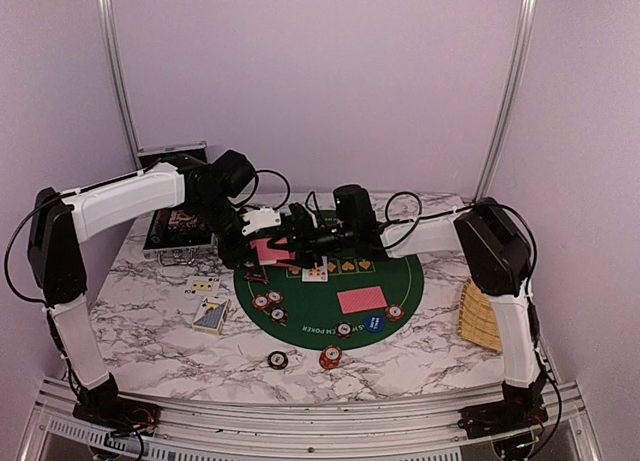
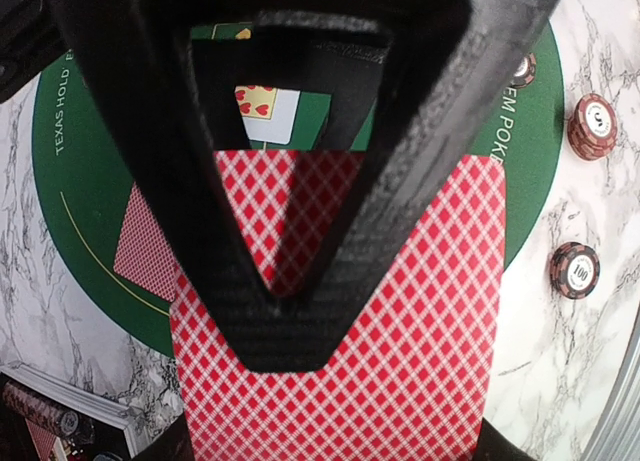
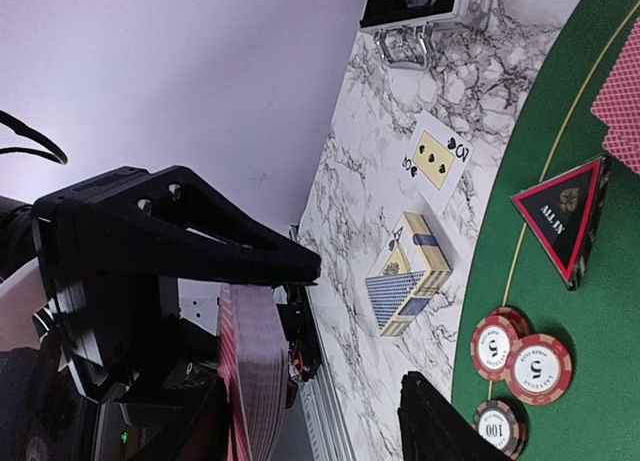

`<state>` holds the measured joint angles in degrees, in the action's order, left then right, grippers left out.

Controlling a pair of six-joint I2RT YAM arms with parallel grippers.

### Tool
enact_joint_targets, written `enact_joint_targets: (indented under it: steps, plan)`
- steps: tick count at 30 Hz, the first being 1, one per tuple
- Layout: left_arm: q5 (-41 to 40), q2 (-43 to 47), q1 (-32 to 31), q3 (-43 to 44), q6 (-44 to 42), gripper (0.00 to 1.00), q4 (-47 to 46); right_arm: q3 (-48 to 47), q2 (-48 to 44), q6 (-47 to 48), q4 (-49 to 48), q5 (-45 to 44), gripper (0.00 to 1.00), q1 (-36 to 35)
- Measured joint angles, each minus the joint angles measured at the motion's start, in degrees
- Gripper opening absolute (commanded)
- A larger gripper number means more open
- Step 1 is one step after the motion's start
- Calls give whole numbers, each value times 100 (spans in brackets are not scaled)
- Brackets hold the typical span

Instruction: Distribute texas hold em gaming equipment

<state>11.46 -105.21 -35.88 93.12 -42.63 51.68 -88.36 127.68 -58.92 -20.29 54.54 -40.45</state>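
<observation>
Black left gripper (image 2: 285, 326) is clamped on a deck of red-backed cards (image 2: 400, 361). Its fingers hold the deck by its two side edges. Deck and gripper hang above the 10 o'clock edge of the round green mat (image 1: 405, 276). Right gripper (image 1: 297, 239) faces the deck from 3 o'clock; its jaws appear parted, with the deck between them.

On the mat lie a face-down card (image 1: 361, 300) toward 4 o'clock, face-up cards (image 1: 315, 272) near the centre, red chips (image 1: 268, 303) at 8 o'clock and a blue chip (image 1: 374, 323) at 5 o'clock. A dark triangular marker (image 3: 565, 216) sits near the 9 o'clock rim. Loose chips (image 1: 330, 357) lie on the marble table (image 1: 150, 341) off the 6 o'clock rim.

Step in hand, by judgement: dealing, with a card about to be drawn from the deck. Next move calls for the right jaws to close on one card only, at its free edge, and slide it clear while the left grip holds the rest.
</observation>
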Motion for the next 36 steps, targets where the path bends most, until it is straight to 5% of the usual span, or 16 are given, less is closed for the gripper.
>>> enact_joint_targets:
  steps: [21,36]
  plan:
    - [-35,0,96,-50,22,0,-109,162,-236,-302,-201,240,10,68]
    - [-105,0,125,-85,22,0,-199,205,-518,-101,2,284,0,190]
